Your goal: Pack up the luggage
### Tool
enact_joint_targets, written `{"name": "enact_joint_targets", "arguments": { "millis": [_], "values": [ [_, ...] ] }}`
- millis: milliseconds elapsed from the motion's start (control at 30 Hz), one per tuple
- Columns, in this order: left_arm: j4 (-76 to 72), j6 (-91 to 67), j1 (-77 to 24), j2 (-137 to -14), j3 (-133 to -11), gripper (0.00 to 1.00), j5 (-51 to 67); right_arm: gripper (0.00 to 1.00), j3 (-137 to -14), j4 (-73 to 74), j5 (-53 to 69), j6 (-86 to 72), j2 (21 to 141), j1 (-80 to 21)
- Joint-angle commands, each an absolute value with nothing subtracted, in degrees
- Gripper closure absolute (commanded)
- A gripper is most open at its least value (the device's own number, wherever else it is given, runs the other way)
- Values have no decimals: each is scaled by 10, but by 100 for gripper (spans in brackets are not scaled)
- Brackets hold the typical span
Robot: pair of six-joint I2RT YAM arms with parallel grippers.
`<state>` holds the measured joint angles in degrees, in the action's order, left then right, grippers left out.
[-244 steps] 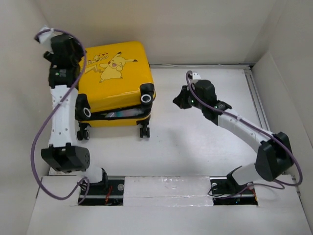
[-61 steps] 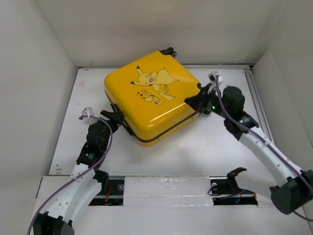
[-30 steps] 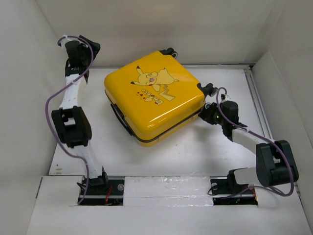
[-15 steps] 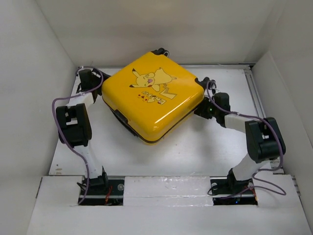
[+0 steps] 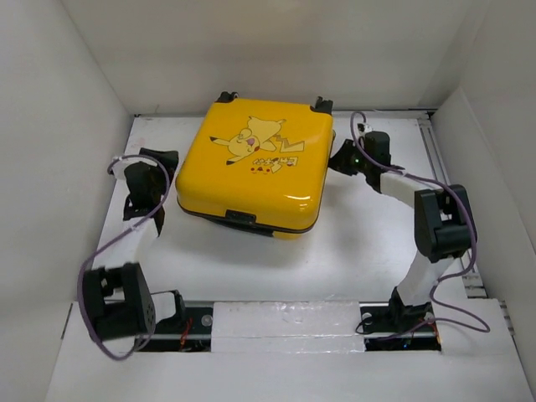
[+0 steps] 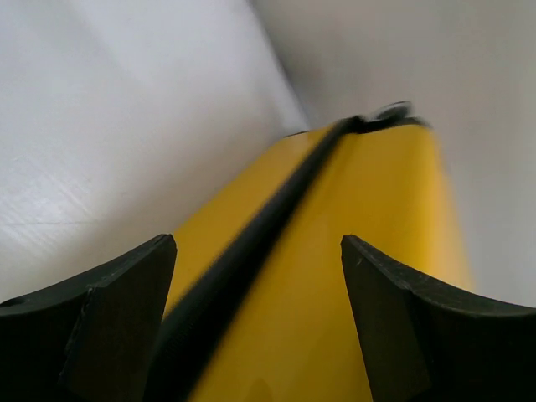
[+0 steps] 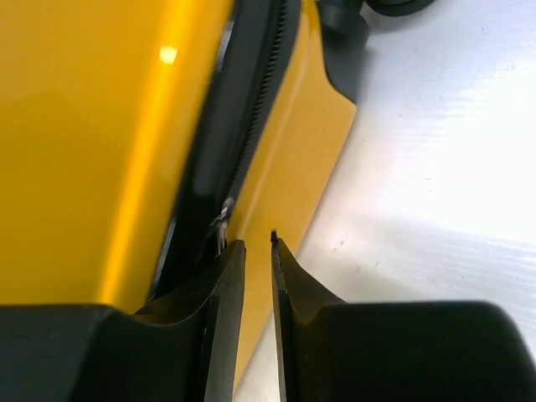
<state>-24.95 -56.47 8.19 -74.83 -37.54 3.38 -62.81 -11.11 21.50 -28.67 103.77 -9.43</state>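
The luggage (image 5: 251,180) is a yellow hard-shell case with a cartoon print, lying flat and closed in the middle of the table, wheels (image 5: 226,97) toward the back wall. My left gripper (image 5: 170,165) sits against its left side. In the left wrist view that gripper (image 6: 258,243) is open, with the luggage's yellow side (image 6: 368,251) and black zipper trim (image 6: 251,243) between the fingers, untouched. My right gripper (image 5: 339,159) is at the right side. Up close the right gripper (image 7: 256,243) shows only a thin empty gap, with a metal zipper pull (image 7: 222,219) just beside its left fingertip.
White walls box in the table (image 5: 352,243) on the left (image 5: 67,167), back and right. A metal rail (image 5: 440,167) runs along the right edge. The luggage's black handle (image 5: 239,216) faces the near side.
The luggage has turned from a diamond stance to nearly square with the back wall. The left gripper has dropped along its left side; the right gripper has moved back along its right side.
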Motion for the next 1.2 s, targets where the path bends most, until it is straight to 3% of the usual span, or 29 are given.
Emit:
{"name": "enact_joint_targets", "arguments": {
  "millis": [0, 133, 200, 267, 300, 333, 367, 433, 467, 567, 633, 733, 767, 800, 833, 967, 1100, 1167],
  "values": [
    [-270, -570, 75, -618, -377, 23, -16, 74, -616, -156, 261, -289, 986, -85],
    [-255, -555, 60, -502, -394, 19, -62, 70, -534, -156, 217, -289, 893, -79],
    [-246, -510, 37, -476, -417, 32, -69, 73, -473, -174, 192, -294, 856, -99],
    [-246, -485, -2, -453, -417, 43, -35, 83, -434, -182, 165, -287, 791, -120],
    [-251, -456, -33, -447, -417, 55, 2, 89, -399, -182, 136, -287, 738, -140],
    [-251, -448, -52, -446, -408, 62, 21, 89, -382, -182, 129, -294, 737, -148],
    [-269, -443, -73, -446, -398, 67, 40, 98, -363, -191, 129, -294, 675, -157],
    [-277, -408, -131, -455, -381, 73, 46, 100, -314, -198, 83, -278, 603, -207],
    [-272, -370, -201, -468, -381, 73, 30, 100, -300, -192, 60, -268, 568, -226],
    [-232, -314, -330, -493, -404, 75, -79, 77, -227, -163, -9, -275, 449, -258],
    [-240, -269, -387, -517, -431, 73, -115, 99, -195, -194, 32, -268, 414, -245],
    [-225, -190, -559, -576, -499, 70, -239, 100, -195, -194, 119, -253, 432, -230],
    [-225, -172, -611, -584, -509, 70, -353, 100, -195, -199, 120, -253, 440, -247],
    [-230, -161, -694, -584, -509, 69, -389, 100, -188, -200, 120, -242, 447, -254],
    [-248, -155, -717, -584, -497, 67, -405, 88, -179, -212, 120, -234, 461, -263],
    [-210, -266, -727, -542, -398, 62, -345, 56, -166, -247, 114, -221, 484, -284],
    [-167, -395, -727, -479, -290, 62, -338, 45, -171, -230, 114, -208, 497, -296],
    [-167, -458, -734, -429, -226, 62, -338, 38, -178, -229, 56, -208, 504, -309]
  ]
}}
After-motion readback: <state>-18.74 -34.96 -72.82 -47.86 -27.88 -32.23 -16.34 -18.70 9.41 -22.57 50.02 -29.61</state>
